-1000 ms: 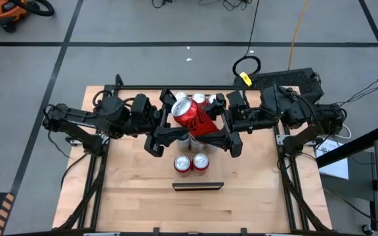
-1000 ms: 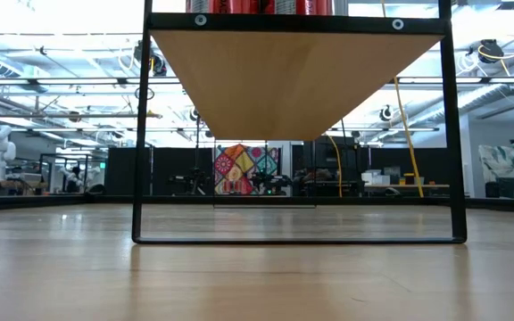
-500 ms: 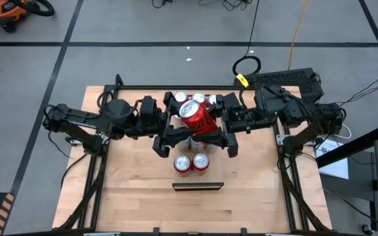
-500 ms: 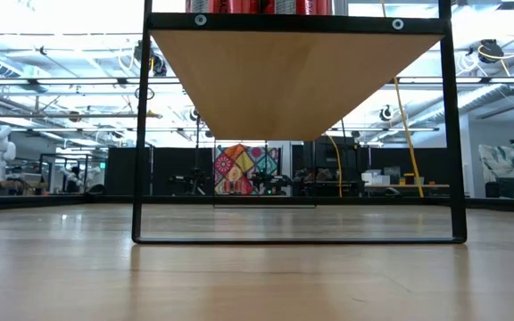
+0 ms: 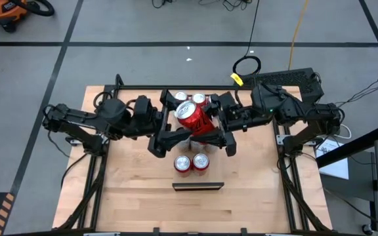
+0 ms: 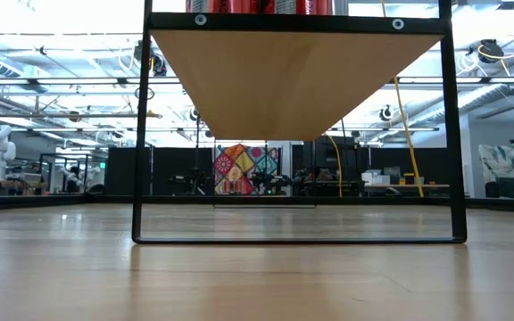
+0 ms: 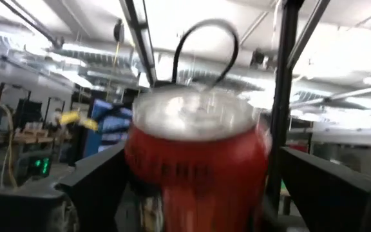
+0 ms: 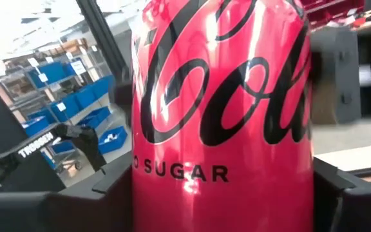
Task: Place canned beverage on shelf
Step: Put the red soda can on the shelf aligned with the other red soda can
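Note:
A red Coca-Cola Zero Sugar can is held in the air between both grippers, above the pale-wood shelf, leaning with its silver top toward the far left. My right gripper reaches in from the table's right and is shut on the can. My left gripper reaches in from the left and is open. Its fingers stand on either side of the can; I cannot tell whether they touch it. The low view shows the shelf's underside. My right gripper pinches the can's round wall between its two fingers, on opposite sides of its lower half. The fingers come in about level from the table's right. The can leans in the hold, clear of the shelf and of the other cans.
Two red cans stand on the shelf near its dark end strip. More cans stand at the far end behind the grippers. The shelf's black frame legs stand on the tabletop.
The held can has turned a little more upright but still leans, top toward the far left. Both grippers stay around it above the shelf and have barely moved.

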